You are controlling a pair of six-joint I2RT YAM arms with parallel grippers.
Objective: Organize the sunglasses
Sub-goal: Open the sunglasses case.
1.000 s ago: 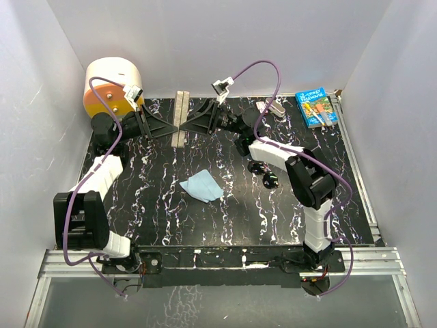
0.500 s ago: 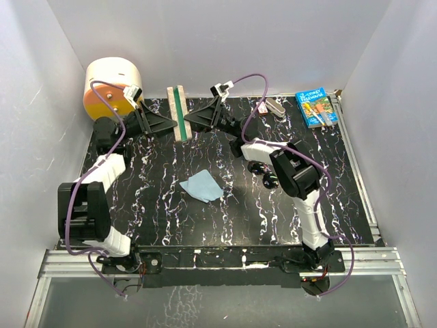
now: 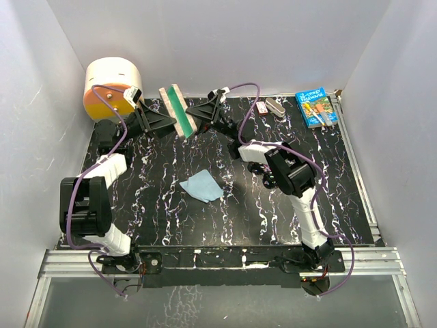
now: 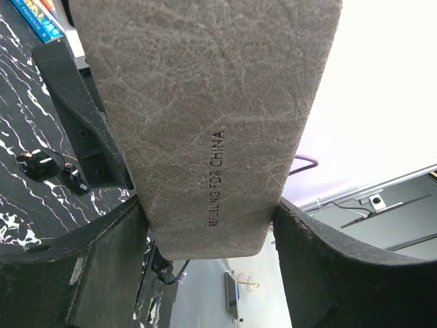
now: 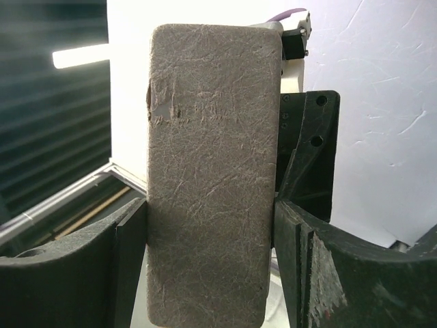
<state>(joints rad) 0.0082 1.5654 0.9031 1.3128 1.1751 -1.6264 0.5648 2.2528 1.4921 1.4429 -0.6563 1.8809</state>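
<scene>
The left gripper (image 3: 171, 124) and the right gripper (image 3: 194, 111) are holding the grey-brown case (image 3: 177, 111) between them, above the far edge of the counter (image 3: 171, 219). The case is tilting, with its teal lining facing the overhead camera. In the left wrist view the jaws are pressing on both long sides of the case near its rounded end, and in the right wrist view the right jaws are clamping its two sides the same way. Both sets of jaws are standing fairly wide, closed on the case.

The sunglasses (image 3: 258, 169) are lying on the counter near the middle, partly hiding under the right arm and well apart from the case. A light-blue cloth (image 3: 202, 186) is lying to their left. A blue book (image 3: 316, 108) is sitting at the far right corner, and an orange-and-white roll (image 3: 110, 85) is standing at the far left
</scene>
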